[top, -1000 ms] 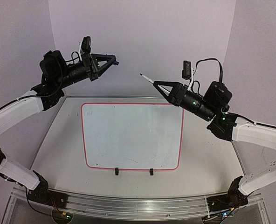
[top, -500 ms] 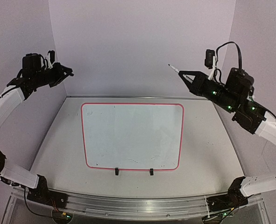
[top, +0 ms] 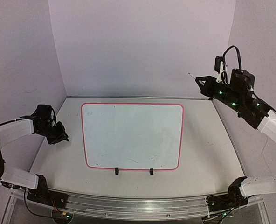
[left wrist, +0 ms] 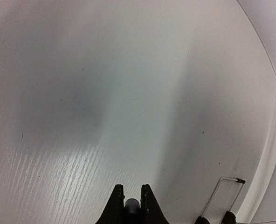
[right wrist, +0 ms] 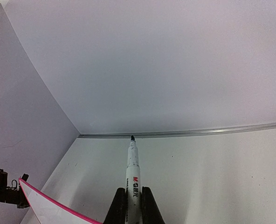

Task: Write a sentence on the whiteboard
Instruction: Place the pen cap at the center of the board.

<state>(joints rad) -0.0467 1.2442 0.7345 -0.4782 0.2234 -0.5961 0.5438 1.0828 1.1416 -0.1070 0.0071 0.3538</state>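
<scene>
The whiteboard lies flat on the table, white with a red-pink rim and two black clip feet at its near edge. No blue sentence shows on it, only faint smudges. My right gripper is high above the table's back right, shut on an uncapped white marker with its tip pointing toward the back wall. A corner of the board shows in the right wrist view. My left gripper is low over the table, left of the board, shut on a small dark marker cap.
The white table is bounded by a metal rail at the back and lilac walls behind and at both sides. A thin wire loop with dark ends shows at the bottom right of the left wrist view.
My left arm dropped from high at the back left to just above the table, left of the board. My right arm drew back to the right with the marker.
</scene>
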